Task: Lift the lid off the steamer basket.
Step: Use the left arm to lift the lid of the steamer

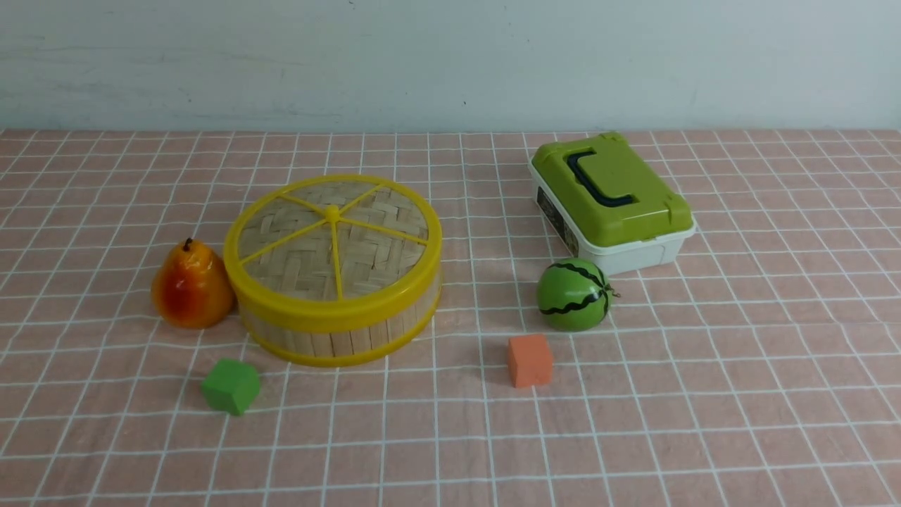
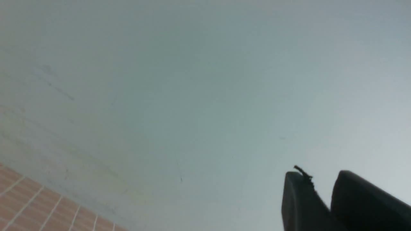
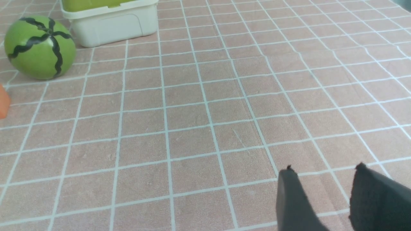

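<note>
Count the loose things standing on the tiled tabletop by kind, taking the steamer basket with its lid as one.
Lidded steamer basket: 1
Green-lidded white box: 1
Blocks, green and orange: 2
Fruit, pear and watermelon: 2
Total: 6

A flat surface covered with brown-pink, pale-lined checked cloth [image 1: 669, 422] carries a round bamboo steamer basket with yellow rims [image 1: 352, 341], an orange-red pear [image 1: 192, 285], a green cube [image 1: 231, 386], an orange block [image 1: 531, 360], a round dark-striped green watermelon [image 1: 574, 294] and a green-lidded white rectangular box [image 1: 633, 255].
</note>
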Controlling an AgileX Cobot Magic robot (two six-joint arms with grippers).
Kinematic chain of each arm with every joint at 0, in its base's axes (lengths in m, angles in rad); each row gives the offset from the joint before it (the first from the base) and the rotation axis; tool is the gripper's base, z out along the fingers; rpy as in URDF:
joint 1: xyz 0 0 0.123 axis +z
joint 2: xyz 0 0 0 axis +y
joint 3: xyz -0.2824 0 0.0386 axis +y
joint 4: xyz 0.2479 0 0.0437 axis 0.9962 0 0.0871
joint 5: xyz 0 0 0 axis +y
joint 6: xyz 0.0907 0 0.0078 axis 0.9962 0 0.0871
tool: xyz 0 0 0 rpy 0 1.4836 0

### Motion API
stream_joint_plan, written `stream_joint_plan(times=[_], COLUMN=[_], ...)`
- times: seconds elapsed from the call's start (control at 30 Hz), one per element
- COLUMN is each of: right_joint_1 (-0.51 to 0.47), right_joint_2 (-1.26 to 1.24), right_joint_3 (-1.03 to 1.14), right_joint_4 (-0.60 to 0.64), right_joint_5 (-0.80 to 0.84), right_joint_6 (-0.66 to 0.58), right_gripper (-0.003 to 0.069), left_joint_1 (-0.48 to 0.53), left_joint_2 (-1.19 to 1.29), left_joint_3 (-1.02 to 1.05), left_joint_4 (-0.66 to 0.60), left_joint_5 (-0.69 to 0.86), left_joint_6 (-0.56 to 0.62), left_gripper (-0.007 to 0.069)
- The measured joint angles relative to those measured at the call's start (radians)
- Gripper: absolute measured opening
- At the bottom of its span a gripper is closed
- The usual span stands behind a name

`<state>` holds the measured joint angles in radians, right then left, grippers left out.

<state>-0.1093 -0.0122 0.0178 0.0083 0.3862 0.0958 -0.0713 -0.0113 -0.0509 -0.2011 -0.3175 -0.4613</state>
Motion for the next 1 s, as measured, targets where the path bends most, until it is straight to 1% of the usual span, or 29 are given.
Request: stream_joint_plan(times=[0.03,0.07,0.13,0.17,0.2,0.23,0.27,0.3,0.33,0.37,0.4,0.43,0.47,0.5,0.6,0.73,0.77,0.87,0.93,0.97,1.0], right_joint_1=[0.0,0.0,0.0,0.0,0.0,0.0,0.0,0.0,0.0,0.0,0.0,0.0,0.0,0.0,0.0,0.0,0.0,0.0,0.0,0.0,0.0], right_joint_2=[0.0,0.0,0.0,0.0,0.0,0.0,0.0,0.0,0.0,0.0,0.0,0.0,0.0,0.0,0.0,0.0,0.0,0.0,0.0,0.0,0.0], right_joint_3=[0.0,0.0,0.0,0.0,0.0,0.0,0.0,0.0,0.0,0.0,0.0,0.0,0.0,0.0,0.0,0.0,0.0,0.0,0.0,0.0,0.0], right_joint_4=[0.0,0.0,0.0,0.0,0.0,0.0,0.0,0.0,0.0,0.0,0.0,0.0,0.0,0.0,0.0,0.0,0.0,0.0,0.0,0.0,0.0], right_joint_5=[0.0,0.0,0.0,0.0,0.0,0.0,0.0,0.0,0.0,0.0,0.0,0.0,0.0,0.0,0.0,0.0,0.0,0.0,0.0,0.0,0.0], right_joint_6=[0.0,0.0,0.0,0.0,0.0,0.0,0.0,0.0,0.0,0.0,0.0,0.0,0.0,0.0,0.0,0.0,0.0,0.0,0.0,0.0,0.0], right_gripper=[0.0241,0.0241,0.0241,0.0241,0.0241,0.0241,0.0241,0.0241,0.0241,0.0241,0.0241,0.0241,0.0241,0.0241,0.0241,0.0241,0.0241,0.0241,0.0241,0.0241,0.0241], left_joint_1=[0.0,0.0,0.0,0.0,0.0,0.0,0.0,0.0,0.0,0.0,0.0,0.0,0.0,0.0,0.0,0.0,0.0,-0.021,-0.059,-0.069,-0.109], left_joint_2=[0.001,0.012,0.067,0.074,0.159,0.171,0.217,0.316,0.341,0.405,0.517,0.53,0.578,0.649,0.86,1.079,1.079,1.259,1.36,1.37,1.448], left_joint_3=[-0.051,-0.09,-0.198,-0.221,-0.329,-0.341,-0.379,-0.492,-0.517,-0.575,-0.668,-0.678,-0.716,-0.773,-0.957,-1.151,-1.151,-1.326,-1.433,-1.443,-1.518], left_joint_4=[0.01,0.025,0.056,0.059,0.088,0.091,0.101,0.115,0.116,0.119,0.115,0.115,0.105,0.082,-0.05,-0.184,-0.188,-0.211,-0.194,-0.191,-0.147], left_joint_5=[0.087,0.133,0.246,0.258,0.388,0.388,0.447,0.583,0.611,0.673,0.75,0.767,0.791,0.851,1.037,1.199,1.207,1.327,1.391,1.403,1.44], left_joint_6=[0.014,0.028,0.065,0.069,0.108,0.108,0.125,0.168,0.178,0.206,0.255,0.268,0.287,0.332,0.425,0.468,0.47,0.476,0.461,0.461,0.443], left_gripper=[0.0021,-0.0012,-0.0013,-0.0013,-0.0013,-0.0013,-0.0013,-0.0013,-0.0013,-0.0013,-0.0013,-0.0013,-0.0013,-0.0013,-0.0013,-0.0013,-0.0013,-0.0013,-0.0013,-0.0013,-0.0013])
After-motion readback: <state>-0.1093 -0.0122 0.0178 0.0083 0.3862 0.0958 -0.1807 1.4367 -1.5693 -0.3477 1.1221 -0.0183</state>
